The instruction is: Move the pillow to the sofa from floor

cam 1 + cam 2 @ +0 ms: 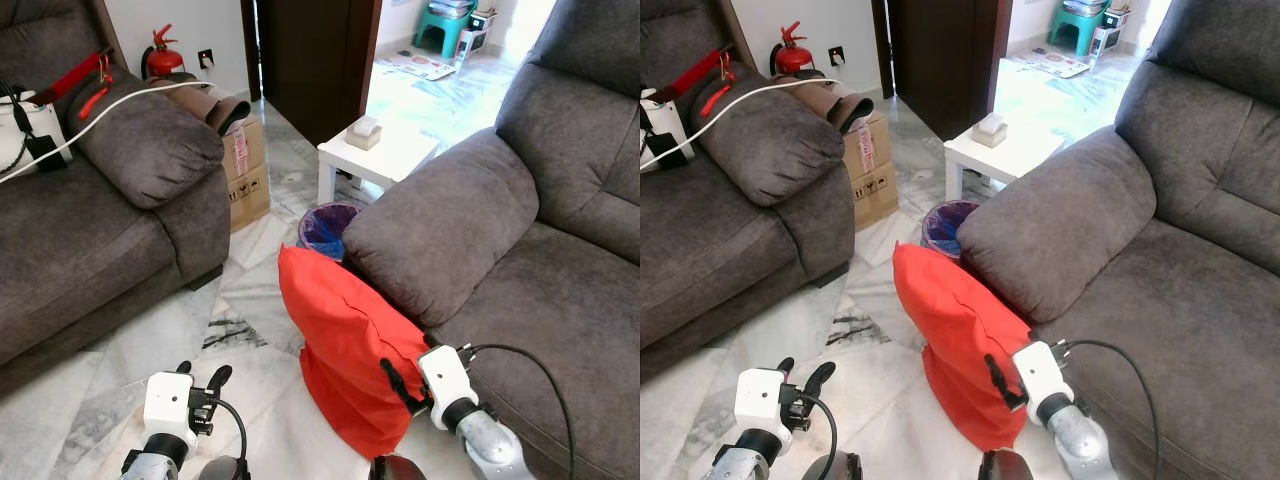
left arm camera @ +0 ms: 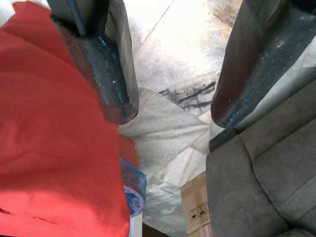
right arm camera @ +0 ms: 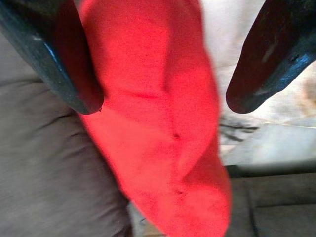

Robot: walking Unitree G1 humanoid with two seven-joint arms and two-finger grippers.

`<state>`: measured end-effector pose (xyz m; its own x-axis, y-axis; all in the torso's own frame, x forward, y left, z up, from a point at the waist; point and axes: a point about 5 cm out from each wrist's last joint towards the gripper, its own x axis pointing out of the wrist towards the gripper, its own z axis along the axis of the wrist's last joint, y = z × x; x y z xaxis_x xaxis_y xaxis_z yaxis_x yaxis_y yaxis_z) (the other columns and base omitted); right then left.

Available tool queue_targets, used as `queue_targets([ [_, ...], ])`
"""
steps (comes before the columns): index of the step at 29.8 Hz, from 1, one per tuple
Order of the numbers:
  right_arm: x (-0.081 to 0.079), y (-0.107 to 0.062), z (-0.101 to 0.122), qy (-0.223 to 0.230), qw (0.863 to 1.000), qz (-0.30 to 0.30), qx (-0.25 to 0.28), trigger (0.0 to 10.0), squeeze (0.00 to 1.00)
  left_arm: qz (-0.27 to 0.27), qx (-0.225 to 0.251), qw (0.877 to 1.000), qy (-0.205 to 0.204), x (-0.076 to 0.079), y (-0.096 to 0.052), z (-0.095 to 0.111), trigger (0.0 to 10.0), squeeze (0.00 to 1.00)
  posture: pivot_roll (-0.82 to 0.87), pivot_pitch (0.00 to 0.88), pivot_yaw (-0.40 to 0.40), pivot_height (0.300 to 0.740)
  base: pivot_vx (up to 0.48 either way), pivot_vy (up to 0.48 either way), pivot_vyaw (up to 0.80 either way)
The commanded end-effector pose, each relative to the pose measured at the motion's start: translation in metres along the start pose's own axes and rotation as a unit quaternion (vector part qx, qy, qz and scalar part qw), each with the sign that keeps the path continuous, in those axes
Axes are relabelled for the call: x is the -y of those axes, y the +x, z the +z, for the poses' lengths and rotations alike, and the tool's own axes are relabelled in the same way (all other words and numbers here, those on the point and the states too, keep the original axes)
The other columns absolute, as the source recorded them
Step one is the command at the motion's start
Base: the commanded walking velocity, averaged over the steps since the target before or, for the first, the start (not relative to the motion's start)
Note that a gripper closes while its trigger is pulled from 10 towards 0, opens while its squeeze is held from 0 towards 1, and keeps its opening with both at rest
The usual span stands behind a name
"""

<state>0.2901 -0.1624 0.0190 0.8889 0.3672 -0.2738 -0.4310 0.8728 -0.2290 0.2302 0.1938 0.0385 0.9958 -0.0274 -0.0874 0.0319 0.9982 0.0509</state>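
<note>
A red pillow [image 1: 345, 345] stands on edge on the marble floor and leans against the armrest [image 1: 430, 230] of the grey sofa [image 1: 570, 310] on my right. My right gripper [image 1: 400, 378] is open at the pillow's near right side, close to the sofa's front. In the right wrist view the pillow [image 3: 158, 148] lies between and just beyond its two spread fingers [image 3: 59, 64]. My left gripper [image 1: 200, 372] is open low over the floor, to the left of the pillow and apart from it; in its wrist view the pillow [image 2: 54, 148] lies beside one finger.
A second grey sofa [image 1: 100, 220] is on the left, with a white cable [image 1: 120, 100] across its arm. A waste bin with a blue liner [image 1: 325, 228], a white side table [image 1: 385, 150] and a cardboard box [image 1: 245, 170] stand beyond the pillow. Marble floor [image 1: 240, 330] runs between the sofas.
</note>
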Motion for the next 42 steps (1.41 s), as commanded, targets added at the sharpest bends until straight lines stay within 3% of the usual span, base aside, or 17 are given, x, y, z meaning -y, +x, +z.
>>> queue_targets([
  [1,-0.010,0.002,-0.002,0.006,1.000,0.026,-0.009,10.0,0.00,0.000,-0.010,1.000,0.008,-0.001,-0.005,-0.002,10.0,0.00,0.12,0.154,-0.030,0.616,0.000,0.000,0.00],
  [9,-0.010,0.011,0.002,-0.003,1.000,-0.013,-0.024,10.0,0.00,0.004,-0.009,1.000,0.014,-0.002,-0.008,0.000,10.0,0.00,0.14,0.162,-0.034,0.616,0.000,0.000,0.00],
  [13,-0.006,0.015,-0.001,-0.058,0.995,-0.058,-0.062,10.0,0.00,0.003,-0.007,0.999,0.034,-0.003,-0.010,0.003,10.0,0.00,0.17,0.169,-0.038,0.616,0.000,0.000,0.00],
  [14,-0.006,0.017,-0.001,-0.081,0.992,-0.066,-0.069,9.3,0.00,-0.002,-0.006,0.999,0.046,-0.004,-0.011,0.004,10.0,0.00,0.19,0.174,-0.039,0.616,0.000,0.000,0.00],
  [15,-0.007,0.017,0.000,-0.086,0.992,-0.065,-0.069,9.3,0.00,-0.003,-0.006,0.999,0.049,-0.004,-0.011,0.004,10.0,0.00,0.19,0.174,-0.039,0.616,0.000,0.000,0.00],
  [16,-0.012,0.018,-0.002,-0.107,0.990,-0.045,-0.080,0.0,0.00,-0.004,-0.006,0.998,0.055,-0.005,-0.012,0.005,10.0,0.00,0.20,0.178,-0.040,0.616,0.000,0.000,0.00],
  [19,-0.026,0.020,-0.005,-0.158,0.983,0.004,-0.096,0.0,0.00,-0.007,-0.009,0.997,0.071,-0.007,-0.015,0.005,10.0,0.00,0.21,0.181,-0.044,0.616,0.000,0.000,0.00],
  [23,-0.037,0.014,-0.024,-0.241,0.954,0.066,-0.165,0.0,0.00,-0.023,-0.012,0.995,0.096,-0.009,-0.019,0.006,10.0,0.00,0.22,0.183,-0.046,0.616,0.000,0.000,0.00],
  [31,-0.028,0.010,-0.032,-0.273,0.939,0.052,-0.200,0.0,0.00,-0.058,-0.026,0.990,0.128,-0.005,-0.020,0.004,10.0,0.00,0.22,0.186,-0.043,0.616,0.000,0.000,0.00],
  [35,-0.025,0.009,-0.031,-0.277,0.940,0.031,-0.196,0.0,0.00,-0.076,-0.023,0.984,0.162,-0.002,-0.021,0.005,10.0,0.00,0.23,0.188,-0.045,0.616,0.000,0.000,0.00],
  [42,-0.024,0.009,-0.031,-0.268,0.944,0.019,-0.191,0.0,0.00,-0.072,-0.028,0.983,0.165,-0.003,-0.023,0.004,10.0,0.00,0.22,0.185,-0.043,0.616,0.000,0.000,0.00],
])
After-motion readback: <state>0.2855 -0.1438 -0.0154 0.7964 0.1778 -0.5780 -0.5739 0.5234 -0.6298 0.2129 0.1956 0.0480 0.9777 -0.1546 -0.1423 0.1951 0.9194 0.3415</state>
